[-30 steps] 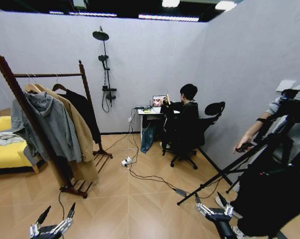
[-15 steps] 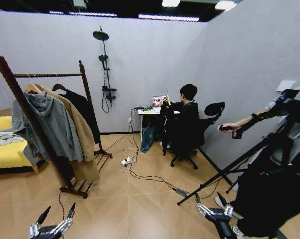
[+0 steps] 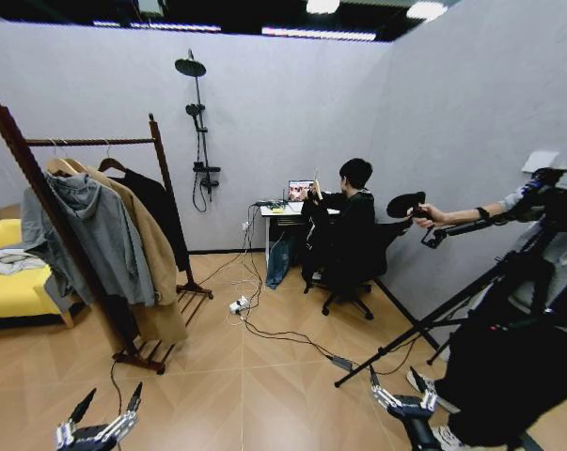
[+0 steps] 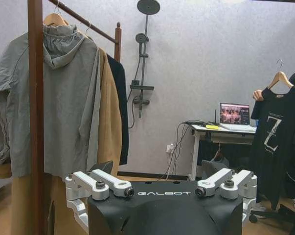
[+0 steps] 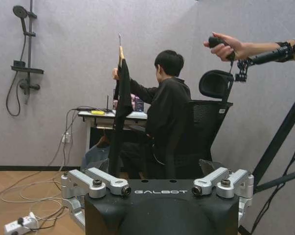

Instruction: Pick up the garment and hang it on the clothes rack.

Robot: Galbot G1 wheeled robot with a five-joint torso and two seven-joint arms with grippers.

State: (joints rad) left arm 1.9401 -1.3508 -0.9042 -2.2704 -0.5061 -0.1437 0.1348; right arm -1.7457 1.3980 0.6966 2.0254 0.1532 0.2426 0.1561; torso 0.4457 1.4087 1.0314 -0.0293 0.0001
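Held well above the wooden floor (image 3: 264, 376), fingers spread and empty: left gripper (image 3: 102, 413) at the head view's bottom left, right gripper (image 3: 401, 395) at bottom right. Hanging from a seated person's raised hand (image 4: 257, 94) by the desk (image 3: 283, 212): the garment (image 4: 272, 142) on its light hanger, face-on with white print in the left wrist view, edge-on in the right wrist view, nearly hidden in the head view. Standing well apart at the left: the clothes rack (image 3: 39, 188), carrying a grey hoodie (image 4: 59, 98), tan coat (image 3: 151, 244) and black jacket (image 3: 165, 216).
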